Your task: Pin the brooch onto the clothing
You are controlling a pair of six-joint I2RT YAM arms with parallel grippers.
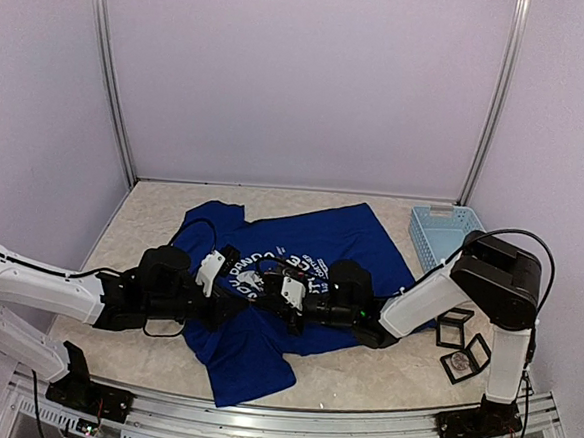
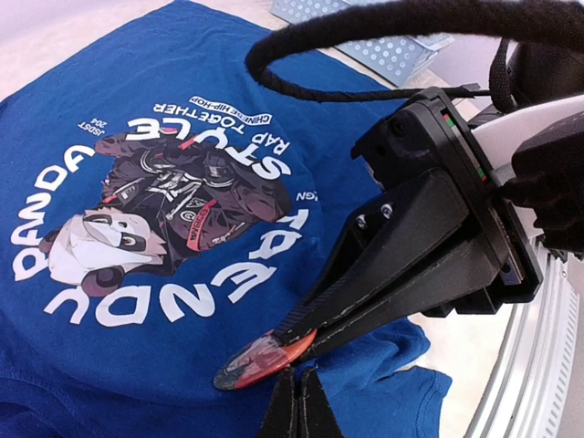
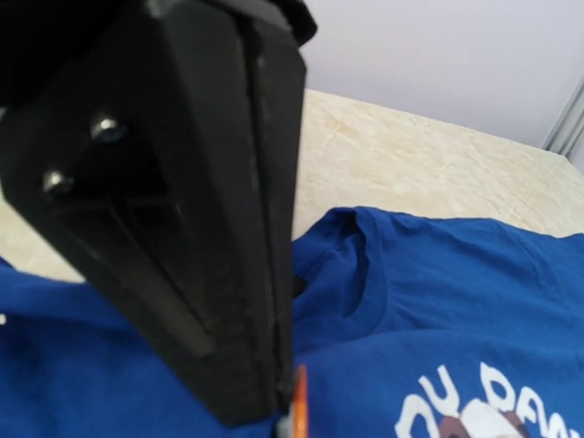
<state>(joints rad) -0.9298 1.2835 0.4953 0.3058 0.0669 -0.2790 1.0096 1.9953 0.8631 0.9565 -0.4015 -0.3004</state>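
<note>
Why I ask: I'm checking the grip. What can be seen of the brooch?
The brooch is a small flat round disc, glossy, red-orange at the rim with a dark picture on its face. The right gripper is shut on one edge, holding it tilted over the blue clothing beside the panda print. The left gripper tips sit right beneath it; contact is unclear. No pin shows.
</note>
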